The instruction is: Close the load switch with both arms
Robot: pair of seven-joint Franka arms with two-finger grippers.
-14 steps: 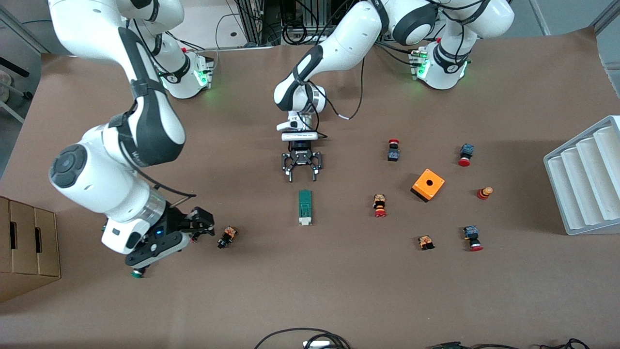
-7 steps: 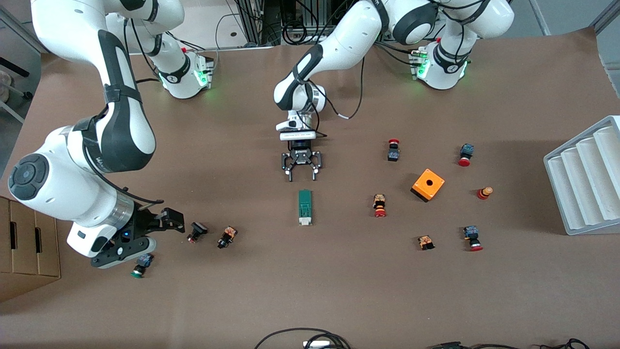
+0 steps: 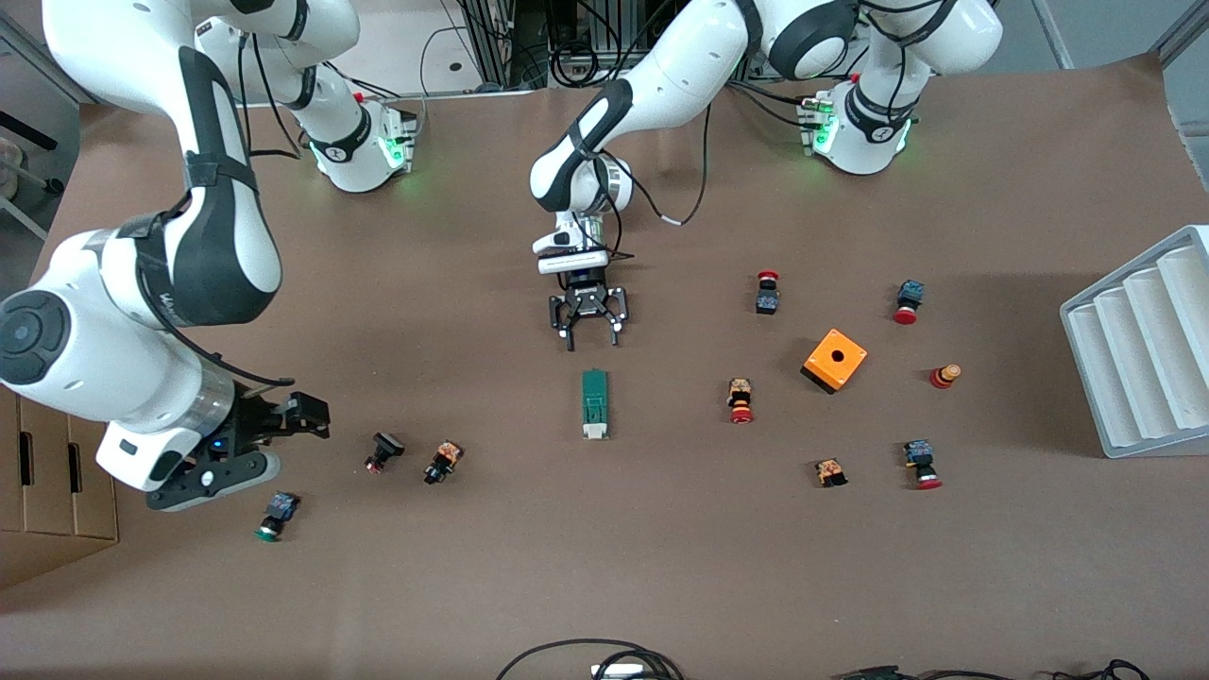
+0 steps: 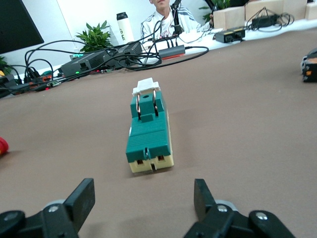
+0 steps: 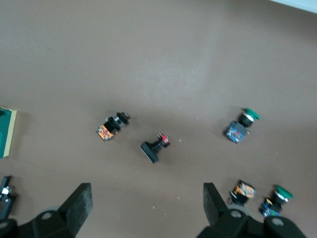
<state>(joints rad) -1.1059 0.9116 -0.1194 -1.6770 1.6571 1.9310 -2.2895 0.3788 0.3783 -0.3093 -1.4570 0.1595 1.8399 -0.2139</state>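
The load switch point(image 3: 594, 404), a narrow dark-green block with a white tab at the end nearer the front camera, lies flat mid-table. My left gripper point(image 3: 591, 344) hovers low just past its green end, toward the arm bases. It is open with nothing between its fingers. In the left wrist view the load switch point(image 4: 149, 131) lies straight ahead of the left gripper point(image 4: 143, 191), apart from it. My right gripper point(image 3: 300, 417) is open and empty over the table toward the right arm's end. Only the load switch's edge point(image 5: 5, 131) shows in the right wrist view, above the right gripper point(image 5: 147, 192).
Small push buttons point(image 3: 383, 451) point(image 3: 444, 461) point(image 3: 276, 515) lie below the right gripper. Several more surround an orange box with a hole point(image 3: 835, 359) toward the left arm's end. A grey ribbed tray point(image 3: 1143, 349) and a cardboard box point(image 3: 47, 482) stand at the table's two ends.
The right arm has swung toward its own end of the table, away from the switch, uncovering a black push button. The left gripper has barely shifted.
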